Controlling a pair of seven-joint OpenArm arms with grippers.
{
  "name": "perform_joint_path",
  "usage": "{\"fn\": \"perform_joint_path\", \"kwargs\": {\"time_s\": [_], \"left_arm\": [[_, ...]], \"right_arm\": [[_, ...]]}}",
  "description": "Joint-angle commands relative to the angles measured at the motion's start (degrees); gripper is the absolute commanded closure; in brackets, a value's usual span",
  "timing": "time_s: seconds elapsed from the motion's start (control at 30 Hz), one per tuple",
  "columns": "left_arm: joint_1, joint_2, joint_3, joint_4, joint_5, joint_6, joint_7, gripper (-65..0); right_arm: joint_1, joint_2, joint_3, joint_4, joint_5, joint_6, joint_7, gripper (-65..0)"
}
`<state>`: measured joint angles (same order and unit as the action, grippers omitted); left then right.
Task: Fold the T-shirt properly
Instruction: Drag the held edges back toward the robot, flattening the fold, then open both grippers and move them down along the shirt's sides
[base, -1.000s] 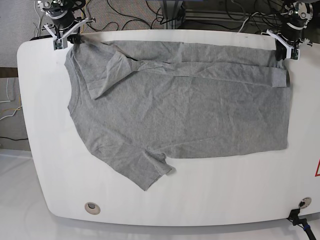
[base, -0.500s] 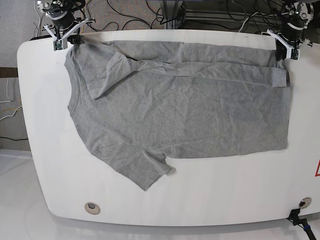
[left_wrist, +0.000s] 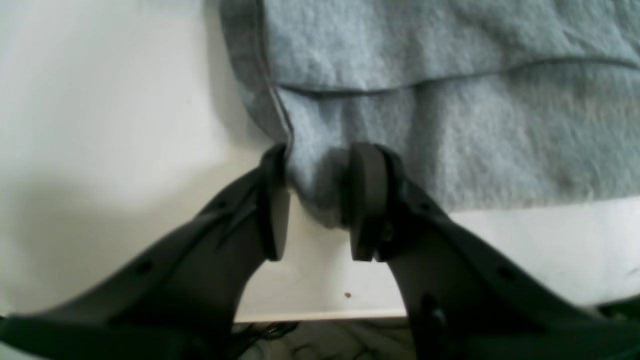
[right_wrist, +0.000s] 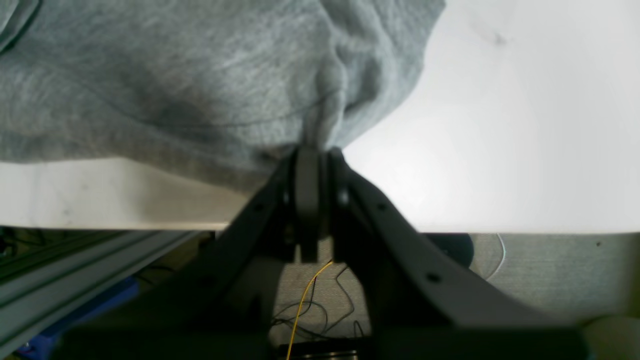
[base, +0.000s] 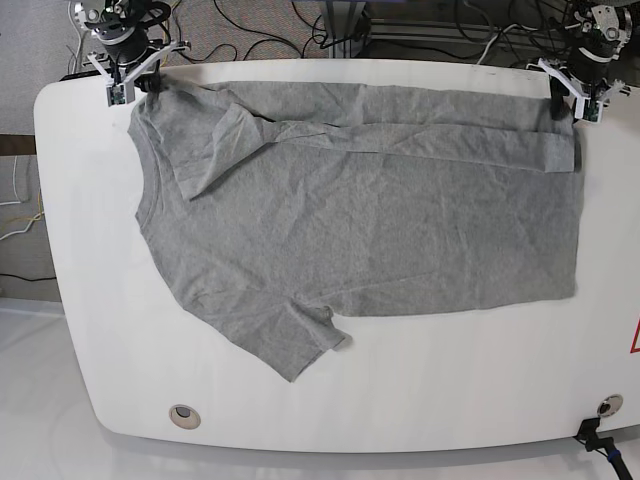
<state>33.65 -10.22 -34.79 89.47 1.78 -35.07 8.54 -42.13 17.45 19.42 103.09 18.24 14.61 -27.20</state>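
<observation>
left gripper parted astride hem | right gripper clamped on T-shirt | collar left, lengthwise across table

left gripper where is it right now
In the base view the left gripper sits at the table's far right corner, on the T-shirt's corner; its wrist view shows the jaws parted around the cloth.

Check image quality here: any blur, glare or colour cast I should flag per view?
Left wrist: soft focus, the T-shirt takes a bluish cast, shadow darkens the table on the left. Right wrist: bright glare washes out the tabletop right of the fabric; the end effector arms are near-black silhouettes. Base: sharp and evenly lit, with mild wide-angle bowing at the table edges.
</observation>
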Motion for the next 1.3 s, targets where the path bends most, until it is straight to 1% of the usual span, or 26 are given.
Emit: {"fn": "perform_joint_path", "kwargs": {"time_s": [0.0, 0.07, 0.17, 0.23, 0.27, 0.37, 0.47, 0.5, 0.53, 0.57, 0.63, 0.7, 0.83, 1.0, 1.1, 1.17, 1.27], "left_arm": [[1.47, -0.02, 0.1, 0.33, 4.42, -0.93, 6.28, -19.4], [1.47, -0.29, 0.1, 1.56, 4.42, -0.93, 6.37, -19.6], [1.3, -0.29, 0.1, 3.5, 4.42, -0.93, 8.56, -19.6], [1.21, -0.29, 0.1, 4.64, 4.33, -0.93, 9.18, -19.7], [1.21, -0.29, 0.1, 5.17, 4.33, -0.93, 9.18, -19.7], [1.12, -0.29, 0.1, 6.57, 4.33, -0.93, 9.18, -19.9], [0.24, -0.29, 0.1, 7.28, 4.42, -0.93, 9.18, -20.0], [-0.2, -0.38, 0.1, 7.28, 4.5, -0.93, 9.27, -21.5], [-0.37, -0.55, 0.1, 7.28, 4.5, -0.93, 9.27, -25.0], [-0.37, -0.9, 0.1, 7.28, 4.42, -0.93, 9.27, -30.3], [-0.55, -1.17, 0.1, 7.28, 4.42, -0.93, 9.27, -39.7], [-1.08, -1.17, 0.1, 7.45, 4.33, -0.93, 9.27, -46.4], [-1.69, -1.69, -1.13, 9.74, 4.42, -0.93, 9.27, -46.6], [-1.78, -1.87, -2.97, 15.36, 4.42, -0.93, 9.27, -46.6], [-3.89, -1.87, -4.12, 16.51, 4.33, -0.93, 9.27, -46.6], [-5.74, -1.78, -5.7, 16.51, 4.33, -0.93, 9.18, -46.6], [-9.78, -1.61, -5.96, 16.24, 4.33, -0.84, 9.18, -46.6]], "right_arm": [[-0.64, 0.35, 0.05, 0.16, -0.44, 0.03, -2.38, 0.0], [-0.55, 0.35, 0.05, 0.25, -0.44, 0.03, -2.38, 0.0], [-0.55, 0.35, 0.14, 0.69, -0.35, -0.06, -2.03, -5.5], [-0.55, 0.0, 0.23, 2.1, -0.35, -0.06, -2.03, -11.1], [-0.55, -0.71, 0.4, 3.15, -0.35, -0.15, -2.03, -14.0], [-0.55, -3.34, 4.01, 6.14, -0.61, -0.15, -2.03, -23.0], [-0.55, -4.13, 5.77, 8.08, -0.44, -0.06, -2.03, -31.3], [-0.46, -4.13, 5.85, 8.6, -0.44, -0.06, -2.03, -33.9], [-0.38, -4.05, 5.85, 8.69, -0.44, -0.06, -2.12, -35.6], [0.15, -4.05, 5.85, 8.78, -0.44, -0.06, -2.21, -36.7], [0.5, -4.05, 5.94, 8.78, -0.44, -0.06, -2.21, -36.8], [0.59, -4.05, 5.94, 8.87, -0.44, -0.06, -2.21, -36.8], [1.91, -4.13, 5.85, 10.27, -0.44, -0.06, -2.21, -36.8], [4.02, -3.96, 5.68, 11.33, -0.44, 0.03, -2.29, -36.8], [5.07, -3.96, 5.5, 11.68, -0.44, 0.03, -2.29, -36.8], [7.27, -3.96, 5.42, 11.59, -0.44, 0.03, -2.29, -36.8], [10.52, -4.13, 5.15, 11.51, -0.44, 0.03, -2.38, -36.8]]}}
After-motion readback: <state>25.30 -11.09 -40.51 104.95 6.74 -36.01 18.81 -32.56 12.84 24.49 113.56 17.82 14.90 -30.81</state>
